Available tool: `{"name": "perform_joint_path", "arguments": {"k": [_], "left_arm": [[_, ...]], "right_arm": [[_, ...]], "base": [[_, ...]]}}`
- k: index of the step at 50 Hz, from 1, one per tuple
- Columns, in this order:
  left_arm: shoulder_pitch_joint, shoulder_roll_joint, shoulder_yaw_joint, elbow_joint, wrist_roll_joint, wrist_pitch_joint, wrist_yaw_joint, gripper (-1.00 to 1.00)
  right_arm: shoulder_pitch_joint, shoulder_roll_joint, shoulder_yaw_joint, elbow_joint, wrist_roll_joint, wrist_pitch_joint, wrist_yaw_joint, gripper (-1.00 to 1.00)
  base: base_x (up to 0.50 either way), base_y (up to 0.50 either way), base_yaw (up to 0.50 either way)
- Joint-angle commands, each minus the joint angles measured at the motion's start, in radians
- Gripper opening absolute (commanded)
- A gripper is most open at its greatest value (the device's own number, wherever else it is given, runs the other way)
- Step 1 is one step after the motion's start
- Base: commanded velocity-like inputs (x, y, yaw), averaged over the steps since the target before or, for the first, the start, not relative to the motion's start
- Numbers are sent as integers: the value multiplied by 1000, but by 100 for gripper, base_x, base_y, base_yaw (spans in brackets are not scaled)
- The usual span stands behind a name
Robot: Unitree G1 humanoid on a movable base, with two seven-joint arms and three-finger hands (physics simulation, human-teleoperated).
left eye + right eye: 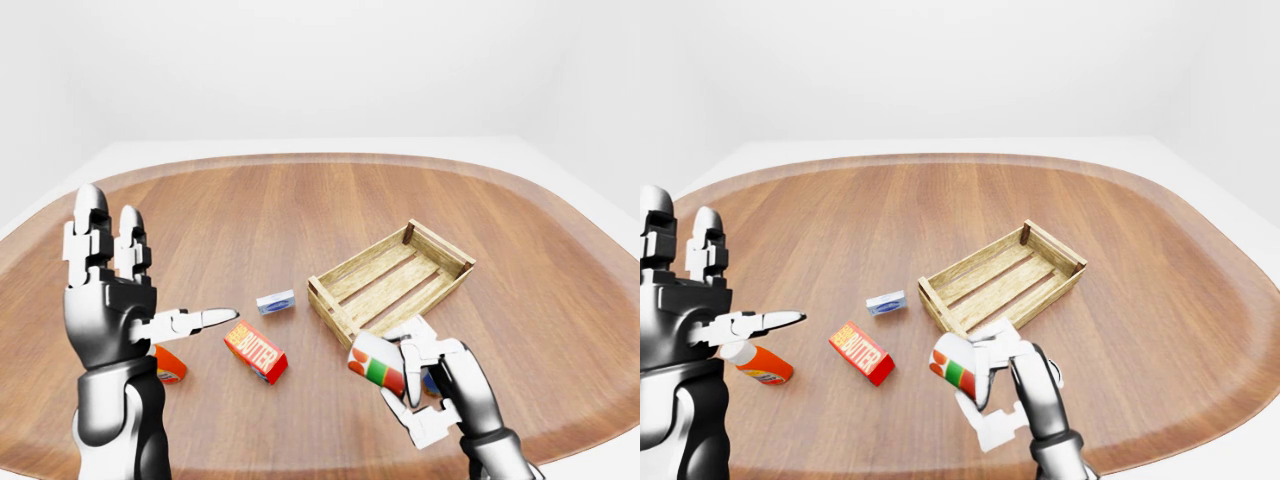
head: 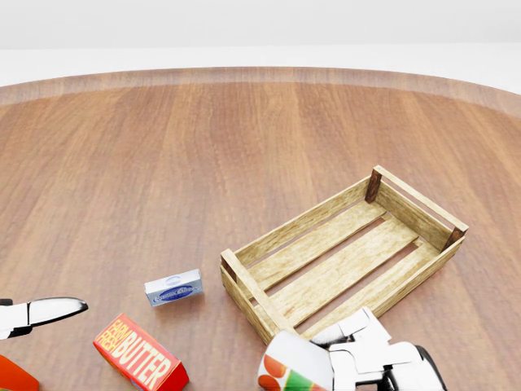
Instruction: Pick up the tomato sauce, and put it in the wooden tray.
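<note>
Left-eye view: wooden table (image 1: pixel 300 200), white room. My right hand (image 1: pixel 432 382) clamped round tomato sauce (image 1: pixel 377 362), near wooden tray (image 1: pixel 392 281); left hand (image 1: pixel 112 300) spread, empty.

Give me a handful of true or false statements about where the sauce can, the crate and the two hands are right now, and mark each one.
1. The right hand has its fingers closed round the tomato sauce. True.
2. The tomato sauce already lies inside the wooden tray. False: the tray holds nothing; the can is in the hand, below the tray's near corner in the head view.
3. The left hand is open and holds nothing. True.
4. The butter box lies in the tray. False: it lies on the table, left of the tray.
5. A small blue and white packet lies left of the tray. True.
</note>
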Motion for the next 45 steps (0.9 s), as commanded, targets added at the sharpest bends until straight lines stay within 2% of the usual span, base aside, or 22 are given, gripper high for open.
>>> {"name": "perform_joint_path", "arguments": {"k": [1,10,19,25,45], "left_arm": [[1,0,0,1,1,0,-1,100],[4,-2,-2,-2,3,0,-1,100],[6,-4,-4,-2,6,0,-2,100],[8,-5,-5,-3,8,0,-3,100],[7,-5,-5,-2,9,0,-3,100]], "right_arm": [[-39,13,-12,-117,0,26,-2,-100],[-87,29,-20,-119,-10,65,3,-100],[-214,68,-67,-115,-22,173,27,-100],[-319,90,-105,-62,-41,174,31,-100],[-504,92,-187,204,-121,174,23,-100]], "base": [[0,0,0],[0,0,0],[0,0,0],[0,0,0],[0,0,0]]}}
